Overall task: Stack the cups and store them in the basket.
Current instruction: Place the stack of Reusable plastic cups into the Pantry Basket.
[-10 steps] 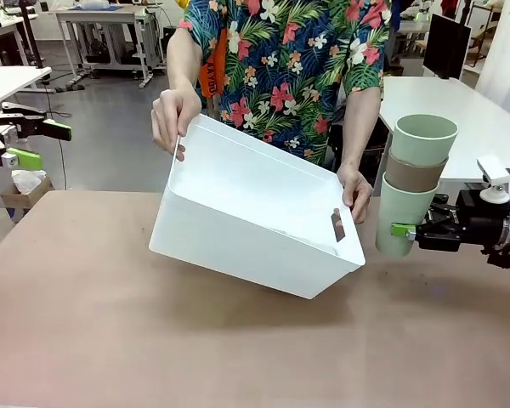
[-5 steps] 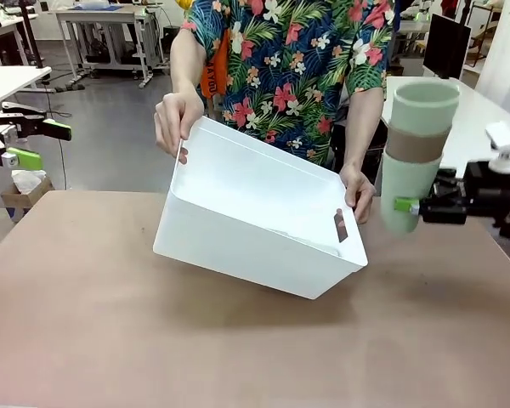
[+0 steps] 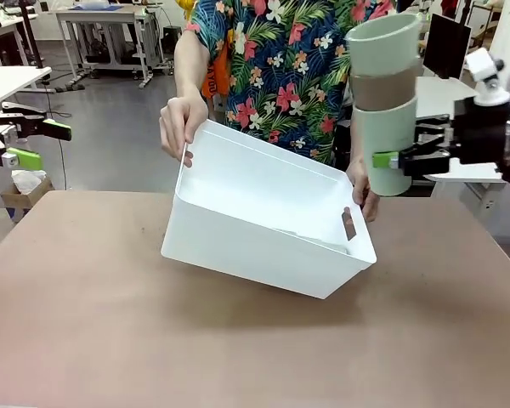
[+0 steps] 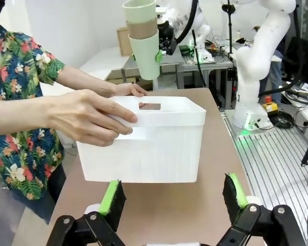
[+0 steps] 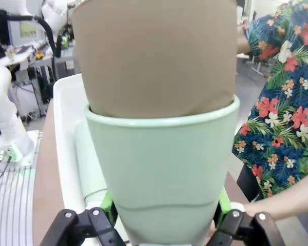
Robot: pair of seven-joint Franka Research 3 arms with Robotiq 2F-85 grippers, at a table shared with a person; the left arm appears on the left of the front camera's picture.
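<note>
Left gripper (image 4: pixel 172 197) is parked spread wide, nothing in it. Basket (image 3: pixel 263 229) is tipped by two hands (image 3: pixel 182 121) on the counter (image 3: pixel 85 323), mouth angled up, probably to take the cups. Cup stack (image 3: pixel 384 98) is clamped low in the right gripper (image 3: pixel 389 159), just beside the basket's right rim, plenty of open room inside

Basket (image 5: pixel 66 148) interior — visible beside cups (image 5: pixel 164 169).

Tilted basket (image 3: pixel 263 225) on brown table (image 3: pixel 110 340)
</note>
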